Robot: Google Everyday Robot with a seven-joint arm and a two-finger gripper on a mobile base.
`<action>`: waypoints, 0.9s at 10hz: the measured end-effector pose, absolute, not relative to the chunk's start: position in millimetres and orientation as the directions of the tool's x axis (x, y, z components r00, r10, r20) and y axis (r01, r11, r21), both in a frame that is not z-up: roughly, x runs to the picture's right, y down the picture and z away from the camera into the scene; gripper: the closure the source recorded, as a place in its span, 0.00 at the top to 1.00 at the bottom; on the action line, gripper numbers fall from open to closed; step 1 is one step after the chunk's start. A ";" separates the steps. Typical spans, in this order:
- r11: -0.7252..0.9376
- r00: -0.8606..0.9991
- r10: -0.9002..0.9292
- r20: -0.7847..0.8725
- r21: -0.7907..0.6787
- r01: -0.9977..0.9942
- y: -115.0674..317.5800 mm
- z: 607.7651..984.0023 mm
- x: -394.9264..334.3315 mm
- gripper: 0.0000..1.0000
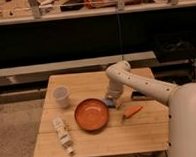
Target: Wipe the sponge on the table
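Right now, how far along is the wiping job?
Done: gripper is shut on the sponge, down on the table beside the orange bowl. In hand: pressing it to the wood. Left: the wiping strokes; no wiped patch shows, so coverage can't be judged.

The table [95,139] is matt slatted wood, the bowl [92,115] perhaps glossy plastic, and the smooth-shelled gripper [112,98] sits on the soft sponge [109,103].

No writing is readable, none on the gripper [112,98] down at the sponge [108,103].
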State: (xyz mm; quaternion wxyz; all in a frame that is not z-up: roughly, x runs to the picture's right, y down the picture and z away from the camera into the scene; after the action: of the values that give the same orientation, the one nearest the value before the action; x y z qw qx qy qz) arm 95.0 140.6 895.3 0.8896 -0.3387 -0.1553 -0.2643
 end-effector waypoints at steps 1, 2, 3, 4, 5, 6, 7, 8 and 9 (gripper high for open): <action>0.633 0.813 -0.363 0.455 -0.520 0.574 140.1 894.5 96.2 0.00; 0.634 0.814 -0.362 0.454 -0.520 0.572 139.4 894.6 96.5 0.00; 0.636 0.815 -0.360 0.454 -0.520 0.570 138.5 894.4 95.7 0.00; 0.635 0.816 -0.359 0.454 -0.522 0.570 138.2 893.7 95.5 0.00; 0.634 0.816 -0.359 0.454 -0.523 0.570 138.2 892.9 95.7 0.00; 0.633 0.816 -0.358 0.454 -0.525 0.569 137.8 891.9 96.3 0.00; 0.634 0.817 -0.355 0.454 -0.526 0.567 137.2 891.7 96.4 0.00; 0.635 0.819 -0.353 0.453 -0.527 0.565 135.9 891.6 95.7 0.00; 0.637 0.821 -0.349 0.451 -0.529 0.561 135.6 891.4 95.6 0.00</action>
State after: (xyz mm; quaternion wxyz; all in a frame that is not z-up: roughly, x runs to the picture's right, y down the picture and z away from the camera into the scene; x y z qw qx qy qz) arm 95.6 135.6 891.4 0.8912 -0.3414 -0.1553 -0.2553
